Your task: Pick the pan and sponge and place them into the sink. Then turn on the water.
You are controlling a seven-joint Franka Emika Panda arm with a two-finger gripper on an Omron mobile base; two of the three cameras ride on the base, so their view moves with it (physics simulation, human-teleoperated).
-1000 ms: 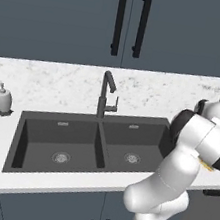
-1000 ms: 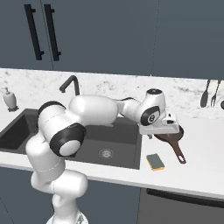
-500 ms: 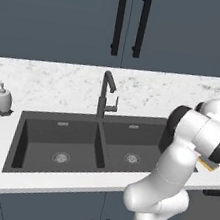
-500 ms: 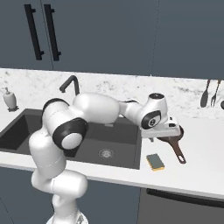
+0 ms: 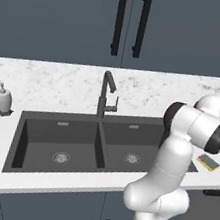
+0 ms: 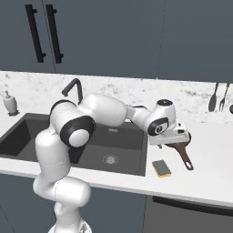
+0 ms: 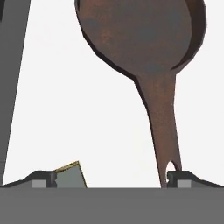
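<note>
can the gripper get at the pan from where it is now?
Probably yes. The open gripper hangs just above the pan on the counter, handle by one fingertip. Nothing lies between; the sponge sits clear beside it.

Glossy white arm (image 6: 109,111) – rounded segments, dark joints

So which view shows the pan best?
The hand view: the pan and its handle sit close and unobstructed. In the right base view the gripper covers most of it, leaving the handle. The left base view doesn't help.
</note>
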